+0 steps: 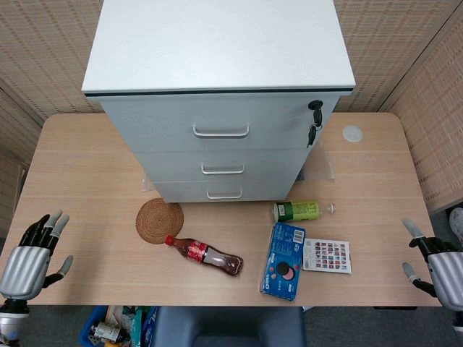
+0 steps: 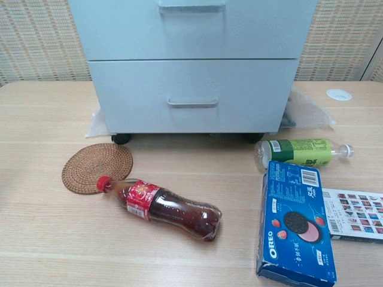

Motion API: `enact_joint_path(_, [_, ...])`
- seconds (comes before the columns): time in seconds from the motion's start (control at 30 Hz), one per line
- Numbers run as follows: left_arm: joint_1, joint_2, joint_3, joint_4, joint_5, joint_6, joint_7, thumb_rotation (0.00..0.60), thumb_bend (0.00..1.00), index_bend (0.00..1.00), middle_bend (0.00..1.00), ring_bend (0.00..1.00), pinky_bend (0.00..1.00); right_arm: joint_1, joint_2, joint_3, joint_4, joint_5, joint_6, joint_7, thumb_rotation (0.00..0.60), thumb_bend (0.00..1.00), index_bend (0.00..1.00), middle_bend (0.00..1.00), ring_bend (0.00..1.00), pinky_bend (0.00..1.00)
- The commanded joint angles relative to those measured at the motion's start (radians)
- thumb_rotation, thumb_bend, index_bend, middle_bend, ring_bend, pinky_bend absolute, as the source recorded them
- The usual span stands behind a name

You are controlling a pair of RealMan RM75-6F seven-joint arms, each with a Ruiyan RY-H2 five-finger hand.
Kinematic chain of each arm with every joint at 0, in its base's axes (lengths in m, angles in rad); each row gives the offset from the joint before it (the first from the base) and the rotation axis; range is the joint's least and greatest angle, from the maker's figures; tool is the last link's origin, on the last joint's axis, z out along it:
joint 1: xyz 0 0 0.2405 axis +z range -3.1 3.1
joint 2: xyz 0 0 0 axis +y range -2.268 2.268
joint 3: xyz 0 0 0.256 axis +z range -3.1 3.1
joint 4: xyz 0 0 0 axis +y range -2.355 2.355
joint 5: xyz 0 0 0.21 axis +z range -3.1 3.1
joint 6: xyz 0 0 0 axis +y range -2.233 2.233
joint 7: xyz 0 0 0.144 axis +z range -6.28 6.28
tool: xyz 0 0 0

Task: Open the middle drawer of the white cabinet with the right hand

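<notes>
A white three-drawer cabinet (image 1: 221, 65) stands at the back middle of the table, all drawers closed. Its middle drawer (image 1: 222, 167) has a metal handle (image 1: 223, 170); in the chest view the same drawer's handle (image 2: 191, 6) sits at the top edge, above the bottom drawer (image 2: 192, 95). My right hand (image 1: 436, 263) hovers at the table's front right corner, fingers spread, holding nothing, far from the cabinet. At the front left edge my left hand (image 1: 30, 257) is likewise open and empty. Neither hand shows in the chest view.
In front of the cabinet lie a woven coaster (image 1: 160, 220), a cola bottle (image 1: 205, 254), a green bottle (image 1: 300, 210), a blue Oreo box (image 1: 283, 260) and a printed card (image 1: 327, 256). Keys (image 1: 314, 119) hang from the cabinet's upper right. A white disc (image 1: 352, 133) sits in the tabletop.
</notes>
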Motion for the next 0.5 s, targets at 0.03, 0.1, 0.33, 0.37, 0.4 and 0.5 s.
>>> enact_joint_path(0.03, [0.0,0.0,0.0,0.0,-0.002,-0.001,0.002,0.6,0.34,0.02,0.0,0.02,0.13,0.003,-0.004,0.003,0.001,-0.007,-0.005,0.001,0.6,0.3,0.09,0.41,0.35,0.46])
enact_joint_path(0.1, [0.0,0.0,0.0,-0.002,-0.003,-0.001,0.002,0.6,0.34,0.02,0.0,0.02,0.13,0.007,-0.005,0.006,0.0,-0.016,-0.007,0.002,0.6,0.3,0.09,0.41,0.35,0.46])
enact_joint_path(0.33, [0.005,0.004,0.001,-0.001,-0.003,0.006,0.001,0.6,0.34,0.02,0.0,0.02,0.13,0.036,0.002,0.024,-0.025,-0.063,-0.019,-0.03,0.6,0.3,0.09,0.46,0.4,0.46])
enact_joint_path(0.37, [0.005,0.005,0.001,-0.001,-0.002,0.007,0.001,0.6,0.34,0.02,0.0,0.02,0.13,0.047,0.002,0.029,-0.034,-0.073,-0.026,-0.04,0.6,0.3,0.09,0.47,0.42,0.46])
enact_joint_path(0.4, [0.005,0.006,0.001,-0.001,-0.002,0.009,0.001,0.6,0.34,0.02,0.0,0.02,0.13,0.056,0.003,0.033,-0.041,-0.079,-0.034,-0.048,0.6,0.3,0.09,0.49,0.45,0.46])
enact_joint_path(0.5, [0.007,0.007,0.001,-0.003,-0.001,0.012,0.001,0.6,0.34,0.02,0.0,0.02,0.13,0.092,0.005,0.045,-0.075,-0.094,-0.078,-0.073,0.6,0.3,0.09,0.55,0.54,0.5])
